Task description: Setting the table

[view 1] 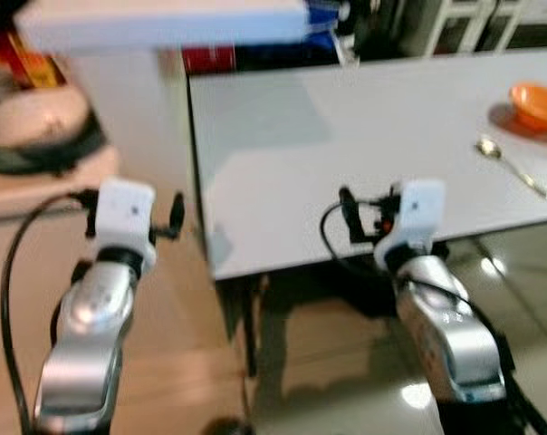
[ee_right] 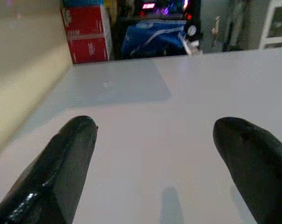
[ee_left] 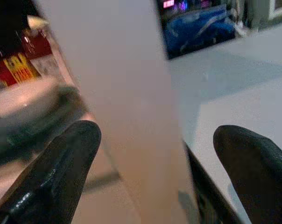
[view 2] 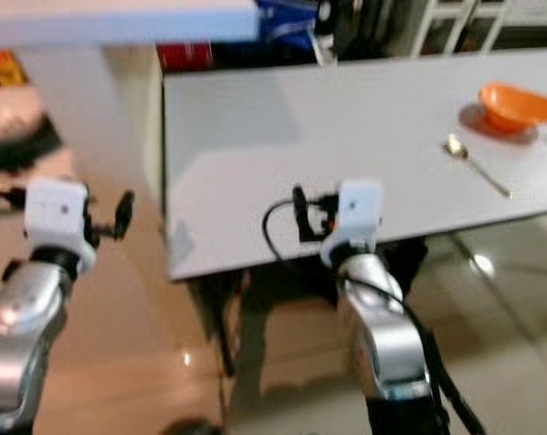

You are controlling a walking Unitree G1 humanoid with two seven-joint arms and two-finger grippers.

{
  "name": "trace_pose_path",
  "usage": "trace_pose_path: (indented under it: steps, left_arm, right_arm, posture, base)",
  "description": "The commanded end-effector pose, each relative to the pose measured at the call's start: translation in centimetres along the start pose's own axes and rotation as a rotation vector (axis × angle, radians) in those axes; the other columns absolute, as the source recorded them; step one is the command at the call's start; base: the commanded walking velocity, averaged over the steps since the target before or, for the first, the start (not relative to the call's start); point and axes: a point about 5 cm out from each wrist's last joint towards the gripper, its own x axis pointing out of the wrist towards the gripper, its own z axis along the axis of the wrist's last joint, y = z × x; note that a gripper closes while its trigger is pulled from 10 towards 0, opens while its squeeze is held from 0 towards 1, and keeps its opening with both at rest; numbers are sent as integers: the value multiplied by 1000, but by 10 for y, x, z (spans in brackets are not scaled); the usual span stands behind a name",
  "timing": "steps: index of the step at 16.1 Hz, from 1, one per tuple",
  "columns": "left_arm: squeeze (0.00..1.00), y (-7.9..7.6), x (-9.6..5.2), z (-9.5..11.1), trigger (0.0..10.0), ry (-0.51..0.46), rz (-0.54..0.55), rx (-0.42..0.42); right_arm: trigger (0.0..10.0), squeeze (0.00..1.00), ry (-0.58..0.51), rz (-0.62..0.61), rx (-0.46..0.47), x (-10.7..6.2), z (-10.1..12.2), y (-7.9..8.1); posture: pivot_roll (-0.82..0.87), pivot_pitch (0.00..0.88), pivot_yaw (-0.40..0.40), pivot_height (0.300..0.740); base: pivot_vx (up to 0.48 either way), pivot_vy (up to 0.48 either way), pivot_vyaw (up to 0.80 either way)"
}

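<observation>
1. Table (view 1: 283, 172) — white, rectangular top; its near edge runs just ahead of the robot's right arm, and its near left corner lies between the two arms.
2. Bowl (view 1: 537, 106) — orange, small, standing on the table's far right part, well apart from both grippers.
3. Spoon (view 1: 509, 165) — metal, lying flat on the table just in front of the bowl, its round end nearer the bowl and its handle angled toward the right edge.
4. Right gripper (ee_right: 152, 154) — held at the table's near edge; in the right wrist view its two black fingers (ee_right: 68, 163) stand spread wide over bare white tabletop, nothing between them.
5. Left gripper (ee_left: 155, 172) — held off the table's left side, above the tiled floor (view 1: 174, 362); fingers spread apart, empty. Between them its wrist view takes in a pale upright panel (ee_left: 122, 93) and the table's corner.
6. Side counter (view 1: 38, 186) — left of the table, carrying a round white object with a dark base (view 1: 38, 131); blurred, kind not certain.
7. Red box (ee_right: 87, 32) — beyond the table's far edge, beside a blue bag (ee_right: 152, 39); both blurred.
8. Glossy tiled floor (view 1: 518, 263) — in front of the table's near edge, showing bright reflections.
9. Head views are soft with blur; fine detail on the bowl and spoon cannot be made out.
</observation>
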Motion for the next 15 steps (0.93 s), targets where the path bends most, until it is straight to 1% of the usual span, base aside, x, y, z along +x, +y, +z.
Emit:
trace_pose_path:
  steps: [1, 3, 4, 5, 6, 7, 8, 9, 10, 12, 13, 14, 15]
  left_arm:
    - [0, 5, 0, 1, 10000, -6, 14, 8]
    - [0, 4, -3, 1, 10000, -6, 1, 12]
    - [0, 4, -5, -1, 10000, -1, -6, 16]
    - [0, 3, -7, -3, 10000, 6, -34, 50]
    - [0, 3, -7, -4, 10000, 6, -34, 49]
    - [0, 3, -7, -3, 10000, -1, -32, 42]
    - [0, 1, -8, -1, 10000, -16, -49, 33]
    - [0, -1, -11, 1, 10000, -26, -73, 21]
    - [0, -3, -14, 1, 10000, -33, -95, 15]
    - [0, -3, -19, 3, 10000, -48, -118, 7]
    - [0, -2, -19, 4, 10000, -53, -120, 4]
    - [0, 0, -21, 9, 10000, -83, -122, 2]
    - [0, 2, -22, 11, 10000, -93, -120, 3]
  right_arm:
    - [10000, 1000, -34, 15, -2, 1, 8, 3]
    - [10000, 1000, -15, 19, -32, 3, 7, 5]
    - [10000, 1000, 3, 45, -40, 3, 6, 7]
    - [10000, 1000, 78, 85, -49, 4, -3, 11]
    - [10000, 1000, 95, 77, -84, 4, -5, 10]
    - [10000, 227, 122, 37, -170, 6, -9, 6]
    - [10000, 0, 58, 35, -215, 6, -4, 4]
    - [10000, 0, 19, 38, -200, 6, -1, 4]
    - [10000, 0, 12, 52, -166, 5, -1, 7]
    - [10000, 0, 16, 118, -74, 1, -1, 15]
    - [10000, 0, 17, 132, -56, 0, -1, 17]
    - [10000, 0, 17, 170, -51, -2, -2, 21]
    - [10000, 0, 10, 204, -32, -3, -2, 25]
  posture:
    - [143, 17, 3, 740]
    - [147, 16, 0, 740]
    - [147, 16, -2, 740]
    - [147, 14, -2, 740]
    - [148, 13, -3, 740]
    - [148, 12, -3, 740]
    - [151, 7, -7, 740]
    - [152, 5, -8, 740]
    - [154, 4, -10, 740]
    - [161, 0, -17, 740]
    - [161, 0, -17, 740]
    - [161, 0, -19, 740]
    - [163, 0, -20, 740]
  base:
    - [0, 480, 0]
    - [0, 480, 0]
    - [0, 480, 0]
    - [0, 480, 0]
    - [0, 480, 0]
    - [0, 480, 0]
    - [0, 480, 0]
    - [0, 480, 0]
    - [0, 480, 0]
    - [0, 480, 0]
    - [0, 480, 0]
    - [0, 480, 0]
    - [0, 480, 0]
